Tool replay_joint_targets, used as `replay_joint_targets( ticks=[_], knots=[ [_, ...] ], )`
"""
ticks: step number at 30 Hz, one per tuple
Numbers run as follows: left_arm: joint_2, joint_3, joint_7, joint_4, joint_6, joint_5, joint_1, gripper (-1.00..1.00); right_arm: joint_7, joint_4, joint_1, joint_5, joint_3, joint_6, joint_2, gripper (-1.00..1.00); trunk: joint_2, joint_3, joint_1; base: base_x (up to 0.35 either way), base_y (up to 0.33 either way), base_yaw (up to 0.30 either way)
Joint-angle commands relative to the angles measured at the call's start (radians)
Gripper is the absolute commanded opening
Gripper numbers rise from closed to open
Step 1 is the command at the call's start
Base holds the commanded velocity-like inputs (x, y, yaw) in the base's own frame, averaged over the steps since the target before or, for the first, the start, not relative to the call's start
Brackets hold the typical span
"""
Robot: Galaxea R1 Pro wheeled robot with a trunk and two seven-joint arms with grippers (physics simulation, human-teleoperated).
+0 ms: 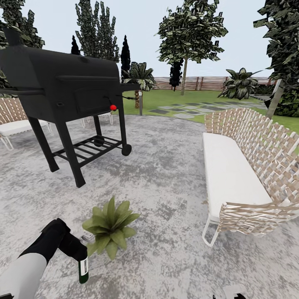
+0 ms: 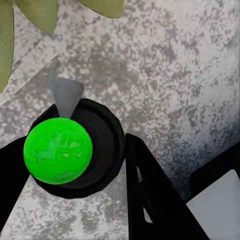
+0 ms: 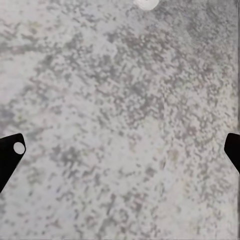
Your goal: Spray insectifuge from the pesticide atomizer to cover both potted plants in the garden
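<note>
The garden's rough grey paving (image 1: 166, 174) takes up most of the head view, with the lawn and its stepping stones (image 1: 195, 109) lying far off toward 12 o'clock before a slat fence (image 1: 199, 83) and tall trees. A big black barrel grill (image 1: 70, 89) stands on the paving at about 10 o'clock, and a woven bench with a white cushion (image 1: 232, 174) runs along 3 o'clock; neither has a part in the job. Low at 7 o'clock, 1 potted plant (image 1: 110, 226), a small rosette of pointed green leaves, sits on the paving; its pot is hidden under the foliage, and a 2nd plant cannot be made out anywhere here. Just beside it toward 8 o'clock, the left gripper (image 1: 77, 249) is clenched round the pesticide atomizer (image 1: 83, 269), the bottle hanging with its dark, labelled body pointing down at the ground. From the left wrist the bottle (image 2: 75, 147) is seen end-on between the black fingers, a bright green round face in a dark ring with a pale grey wedge fanning out toward the leaves, which may be spray. The right gripper (image 3: 120, 150) is spread wide over bare paving, grasping nothing. The pickup looks done; by my reading spraying of plant 1 is in hand or just beginning, full coverage cannot be confirmed, and plant 2 is left.
</note>
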Motion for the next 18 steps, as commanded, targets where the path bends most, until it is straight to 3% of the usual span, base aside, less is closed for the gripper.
replay_joint_targets(
  ticks=[1,4,5,14,18],
  knots=[
    [-0.002,0.005,-0.009,-0.001,0.009,-0.008,-0.001,-1.00,-0.002,0.002,-0.001,0.010,-0.007,-0.004,0.001,1.00,0.000,-0.001,0.000,0.227,-0.152,0.000],
    [-0.003,0.005,-0.008,-0.001,0.009,-0.008,-0.001,-1.00,-0.002,0.002,-0.001,0.010,-0.007,-0.004,0.002,1.00,0.000,-0.001,0.000,0.237,-0.162,0.000],
    [0.006,0.004,-0.003,0.000,0.010,-0.034,0.011,-1.00,0.002,0.003,-0.001,0.010,-0.005,-0.003,0.007,1.00,0.000,-0.001,0.000,0.000,0.000,0.000],
    [0.004,0.003,-0.003,0.000,0.008,-0.034,0.012,-1.00,0.002,0.003,-0.001,0.011,-0.005,-0.003,0.006,1.00,0.000,-0.001,0.000,0.000,0.000,0.000],
    [0.004,0.004,-0.003,0.000,0.011,-0.035,0.012,-1.00,0.002,0.003,-0.001,0.011,-0.005,-0.003,0.007,1.00,0.000,-0.001,0.000,0.042,-0.135,0.112]
  ],
)
